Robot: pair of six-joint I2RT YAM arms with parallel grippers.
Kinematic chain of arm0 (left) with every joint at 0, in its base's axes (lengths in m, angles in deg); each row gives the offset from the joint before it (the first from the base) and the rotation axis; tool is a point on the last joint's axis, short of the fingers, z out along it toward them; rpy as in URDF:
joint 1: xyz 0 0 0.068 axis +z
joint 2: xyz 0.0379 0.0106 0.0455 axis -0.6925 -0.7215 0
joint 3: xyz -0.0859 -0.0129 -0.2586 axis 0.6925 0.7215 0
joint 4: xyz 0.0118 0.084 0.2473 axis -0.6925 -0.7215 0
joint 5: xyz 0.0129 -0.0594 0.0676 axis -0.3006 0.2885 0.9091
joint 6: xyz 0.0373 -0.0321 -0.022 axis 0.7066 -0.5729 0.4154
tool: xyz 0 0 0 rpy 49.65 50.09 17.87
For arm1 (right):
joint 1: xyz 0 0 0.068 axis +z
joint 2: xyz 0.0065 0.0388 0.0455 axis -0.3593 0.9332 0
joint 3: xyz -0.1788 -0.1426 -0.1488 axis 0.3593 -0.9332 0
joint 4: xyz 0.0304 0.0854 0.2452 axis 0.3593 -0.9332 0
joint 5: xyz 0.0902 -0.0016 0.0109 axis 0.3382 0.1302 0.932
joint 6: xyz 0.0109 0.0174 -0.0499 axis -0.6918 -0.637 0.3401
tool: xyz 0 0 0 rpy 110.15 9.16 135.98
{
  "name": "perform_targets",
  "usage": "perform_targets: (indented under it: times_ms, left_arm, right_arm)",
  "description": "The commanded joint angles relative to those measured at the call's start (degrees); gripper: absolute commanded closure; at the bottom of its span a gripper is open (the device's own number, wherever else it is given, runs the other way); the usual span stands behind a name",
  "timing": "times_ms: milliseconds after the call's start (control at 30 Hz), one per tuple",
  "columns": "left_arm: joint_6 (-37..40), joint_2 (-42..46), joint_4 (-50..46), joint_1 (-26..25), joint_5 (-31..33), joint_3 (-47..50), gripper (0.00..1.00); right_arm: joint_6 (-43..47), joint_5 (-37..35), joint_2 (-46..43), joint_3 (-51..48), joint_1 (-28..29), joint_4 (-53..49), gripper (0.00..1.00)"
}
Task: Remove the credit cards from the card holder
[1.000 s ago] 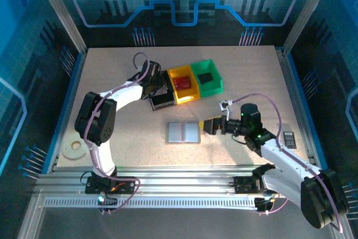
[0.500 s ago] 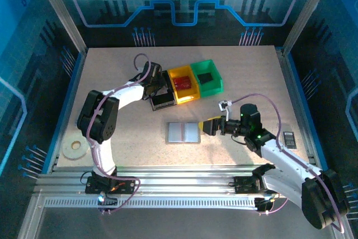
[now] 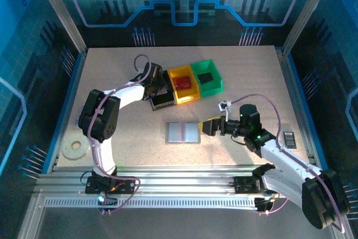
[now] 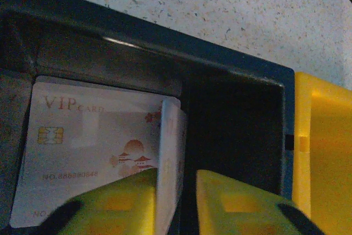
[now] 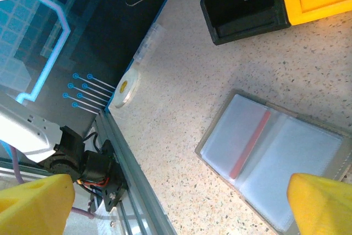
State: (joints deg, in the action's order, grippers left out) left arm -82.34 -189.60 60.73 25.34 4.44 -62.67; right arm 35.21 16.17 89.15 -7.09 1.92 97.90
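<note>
The grey card holder (image 3: 183,132) lies open and flat on the table, its pale sleeves up. A reddish-pink strip (image 5: 250,144) shows at its fold (image 5: 275,158). My left gripper (image 3: 158,89) reaches down into the black bin (image 3: 163,100). A whitish credit card (image 4: 169,158) stands on edge between its yellow fingers (image 4: 177,180), against the left one, with a dark gap to the right one. A white VIP card (image 4: 88,147) lies flat beneath it. My right gripper (image 3: 208,126) hovers wide open at the holder's right edge, holding nothing (image 5: 176,191).
A yellow bin (image 3: 187,99) holding a red card (image 3: 184,82) and a green bin (image 3: 217,76) with a small black block (image 3: 206,76) stand beside the black bin. A tape roll (image 3: 73,148) lies near the front left rail. A small dark device (image 3: 288,139) sits at the right.
My left gripper's jaws have parted a little around the upright card inside the black bin. My right gripper has crept slightly left towards the holder.
</note>
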Motion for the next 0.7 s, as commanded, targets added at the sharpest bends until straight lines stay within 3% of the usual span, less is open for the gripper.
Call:
perform_targets:
  times_ms: [0,667]
  left_arm:
    - [1.23,-0.24,-0.60,0.46,0.63,-1.29,0.69]
    - [6.12,5.94,-9.64,0.81,4.09,-6.14,0.59]
  right_arm:
    - [1.18,-0.28,-0.80,-0.66,0.88,-0.68,0.00]
    - [1.96,-0.10,-0.45,0.00,1.02,-2.23,0.00]
